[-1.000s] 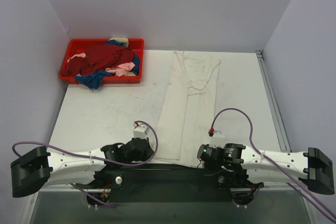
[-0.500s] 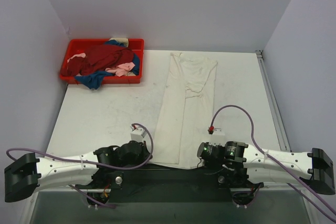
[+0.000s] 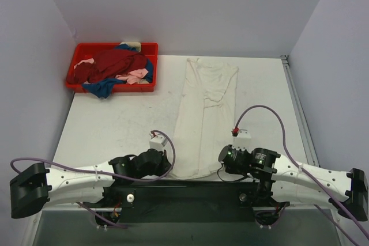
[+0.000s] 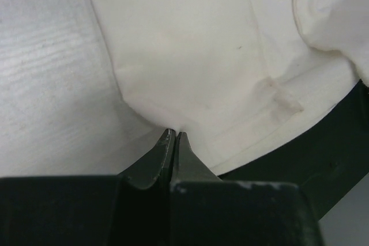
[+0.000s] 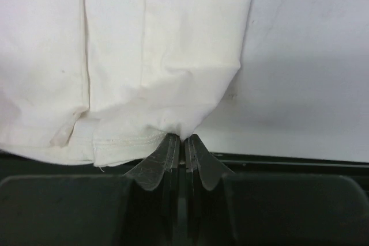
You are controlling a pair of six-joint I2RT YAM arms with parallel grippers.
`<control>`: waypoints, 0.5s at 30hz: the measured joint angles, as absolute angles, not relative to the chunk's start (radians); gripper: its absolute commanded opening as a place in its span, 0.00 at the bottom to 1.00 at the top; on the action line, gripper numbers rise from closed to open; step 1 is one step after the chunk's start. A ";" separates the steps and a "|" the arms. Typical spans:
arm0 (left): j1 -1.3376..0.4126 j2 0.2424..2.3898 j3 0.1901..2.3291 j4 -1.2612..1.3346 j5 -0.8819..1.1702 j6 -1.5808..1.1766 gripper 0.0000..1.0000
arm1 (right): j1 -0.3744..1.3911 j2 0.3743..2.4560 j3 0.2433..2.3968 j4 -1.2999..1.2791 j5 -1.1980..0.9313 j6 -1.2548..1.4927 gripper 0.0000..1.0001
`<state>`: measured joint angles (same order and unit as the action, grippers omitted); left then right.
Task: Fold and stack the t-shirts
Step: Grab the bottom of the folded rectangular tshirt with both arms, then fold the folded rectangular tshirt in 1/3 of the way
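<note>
While the left gripper (image 4: pixel 174 136) and right gripper (image 5: pixel 183 139) each pinch a hem corner at the near edge of the tabletop (image 3: pixel 115 131), the cream-white t-shirt (image 3: pixel 204 113) stretches lengthwise toward the far edge.

scuffed white table (image 3: pixel 115 125), pale lilac walls (image 3: pixel 173 4)

No readable text, labels or numbers anywhere.

Tray (image 3: pixel 135 87) set at upper left of the worktop (image 3: pixel 115 125), heaped t-shirts (image 3: pixel 115 63) piled in it, folded t-shirt (image 3: pixel 204 119) laid lengthwise at centre.
</note>
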<state>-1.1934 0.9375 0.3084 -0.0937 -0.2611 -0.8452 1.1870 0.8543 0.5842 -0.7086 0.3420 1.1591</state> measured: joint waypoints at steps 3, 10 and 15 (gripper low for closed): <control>-1.147 0.997 0.364 -0.047 -0.253 -0.810 0.00 | 1.119 0.857 0.611 -0.707 0.371 1.094 0.00; -1.037 1.123 0.464 0.059 -0.208 -0.727 0.00 | 0.956 0.902 0.661 -0.633 0.393 0.922 0.00; -0.966 1.238 0.561 0.109 -0.168 -0.680 0.00 | 0.812 0.958 0.675 -0.554 0.372 0.811 0.00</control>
<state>-0.9661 1.2377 0.5606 0.1093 -0.1680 -0.6804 0.8116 0.9585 0.6746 -0.5537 0.3721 0.8108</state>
